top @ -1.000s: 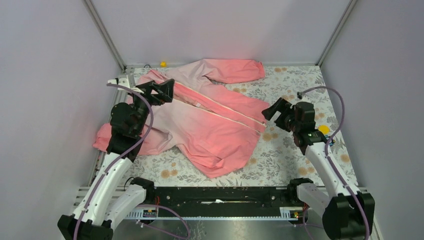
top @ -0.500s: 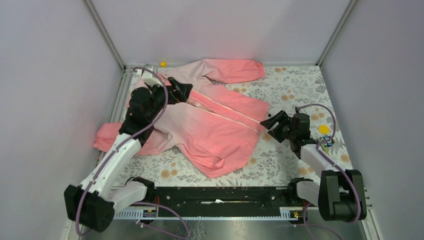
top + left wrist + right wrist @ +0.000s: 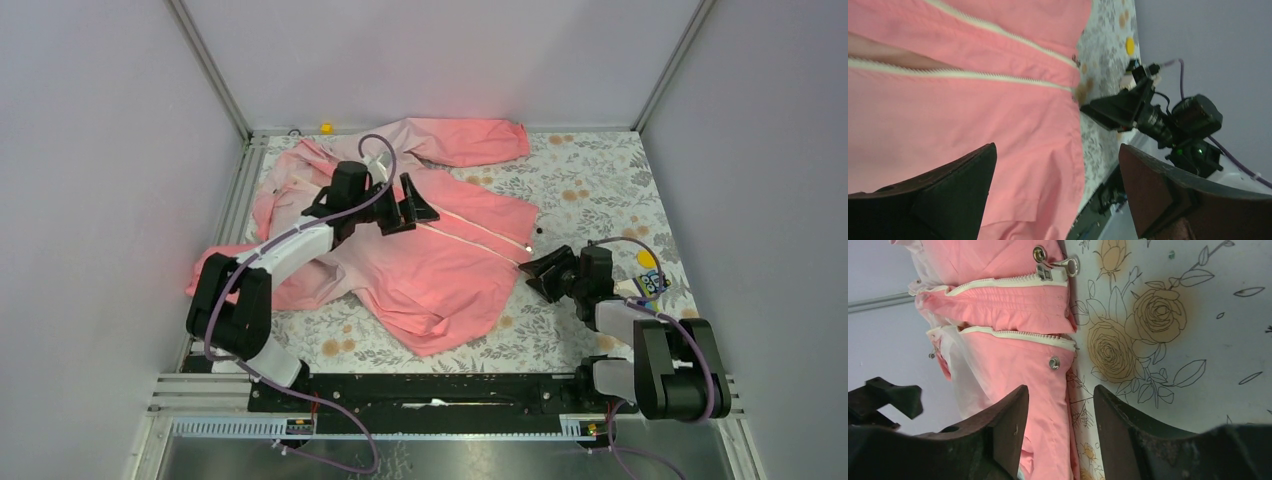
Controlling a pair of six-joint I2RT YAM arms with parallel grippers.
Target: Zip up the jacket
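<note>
The pink jacket (image 3: 440,260) lies spread on the floral table, collar at far left, hem at right. Its whitish zipper (image 3: 480,232) is open, and the two rows of teeth (image 3: 1013,282) lie apart at the hem. The small metal pull (image 3: 1060,265) sits at the hem end of one row. My left gripper (image 3: 415,205) is open and empty, hovering over the jacket's middle (image 3: 973,115). My right gripper (image 3: 535,275) is half open and closing, low at the hem's corner, with the hem edge (image 3: 1048,405) between its fingers. It also shows in the left wrist view (image 3: 1113,107).
The floral table cover (image 3: 600,170) is bare to the right of the jacket. A yellow disc (image 3: 649,258) lies by the right arm and a small yellow piece (image 3: 326,127) at the back edge. Grey walls close in on three sides.
My left gripper swung from the collar at far left rightward over the jacket's middle. My right gripper dropped lower and nearer, to the hem. The jacket has barely moved.
</note>
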